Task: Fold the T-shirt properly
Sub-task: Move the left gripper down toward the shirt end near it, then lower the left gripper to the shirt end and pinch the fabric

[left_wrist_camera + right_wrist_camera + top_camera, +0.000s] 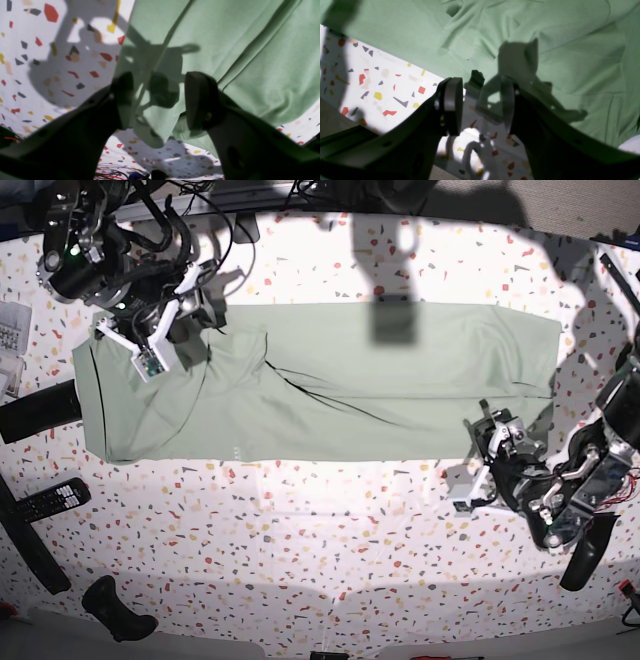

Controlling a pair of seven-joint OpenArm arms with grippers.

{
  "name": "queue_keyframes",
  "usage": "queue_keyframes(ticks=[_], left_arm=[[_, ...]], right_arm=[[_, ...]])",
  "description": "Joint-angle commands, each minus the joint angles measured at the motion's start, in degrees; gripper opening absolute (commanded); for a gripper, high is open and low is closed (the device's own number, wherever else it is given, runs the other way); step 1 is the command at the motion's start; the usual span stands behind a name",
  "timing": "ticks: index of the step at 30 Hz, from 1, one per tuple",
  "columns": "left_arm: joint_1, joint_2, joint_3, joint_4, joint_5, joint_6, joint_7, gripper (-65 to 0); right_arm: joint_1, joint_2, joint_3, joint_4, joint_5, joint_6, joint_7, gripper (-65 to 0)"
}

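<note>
The pale green T-shirt (pixel 330 380) lies flat as a long band across the speckled table (pixel 320 540). My left gripper (pixel 160 100) is open just above the shirt's near right corner (pixel 152 135). Its two dark fingers (pixel 198 100) straddle that cloth edge without pinching it. In the base view this gripper (pixel 480 460) sits at the lower right. My right gripper (pixel 480 105) is also open and hovers over the shirt's edge (pixel 460 67) where cloth meets table. In the base view it (pixel 140 345) is over the shirt's far left end. Collar and buttons are hidden.
A black remote (pixel 45 500) and a dark flat object (pixel 40 412) lie left of the shirt. Another black object (pixel 115 610) sits at the front left. Cables (pixel 190 220) crowd the back left. Loose wires (pixel 117 172) show below the left gripper.
</note>
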Motion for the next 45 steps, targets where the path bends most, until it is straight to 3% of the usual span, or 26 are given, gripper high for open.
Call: queue_keyframes(ticks=[1, 7, 11, 19, 28, 33, 37, 40, 43, 45], left_arm=[[-2.2, -0.3, -0.5, 0.3, -0.2, 0.1, 0.8, -34.5], [-2.1, -0.3, -0.5, -1.4, -0.6, 0.1, 2.8, -34.6], [-1.4, -0.3, -0.5, -3.0, -6.2, 0.1, 5.3, -34.6], [-0.8, -0.3, -0.5, -4.0, -6.3, 0.1, 5.3, -34.9], [-4.5, -2.1, -0.5, -4.0, -3.1, 0.1, -6.6, -35.4], [-4.7, -3.7, -0.5, -4.0, -4.1, 0.1, 3.1, -35.4], [-1.7, -5.9, -0.5, -4.0, -4.1, 0.1, 4.1, -35.4], [-0.1, -8.4, -0.5, -4.0, -4.0, 0.1, 0.5, -35.4], [-0.7, -12.1, -0.6, -4.0, -4.3, 0.1, -9.2, -35.4], [-1.5, -14.5, -0.6, -4.0, -6.6, 0.1, -12.3, -35.4]], right_arm=[[0.3, 0.5, 0.2, 1.0, 0.6, 0.4, 1.1, -40.4], [0.3, 0.5, 0.2, 1.0, 0.6, 0.4, 1.1, -40.4], [0.3, 0.5, 0.2, 1.0, 0.6, 0.4, 1.1, -40.4], [0.3, 0.5, 0.2, 1.0, 0.6, 0.4, 1.1, -40.4], [0.3, 0.5, 0.2, 1.0, 0.6, 0.4, 1.1, -40.4], [0.3, 0.5, 0.2, 1.0, 0.6, 0.4, 1.1, -40.4], [0.3, 0.5, 0.2, 1.0, 0.6, 0.4, 1.1, -40.4], [0.3, 0.5, 0.2, 1.0, 0.6, 0.4, 1.0, -40.4], [0.3, 0.5, 0.2, 1.0, 0.6, 0.4, 0.9, -40.4], [0.3, 0.5, 0.2, 1.0, 0.6, 0.4, 0.9, -40.4]])
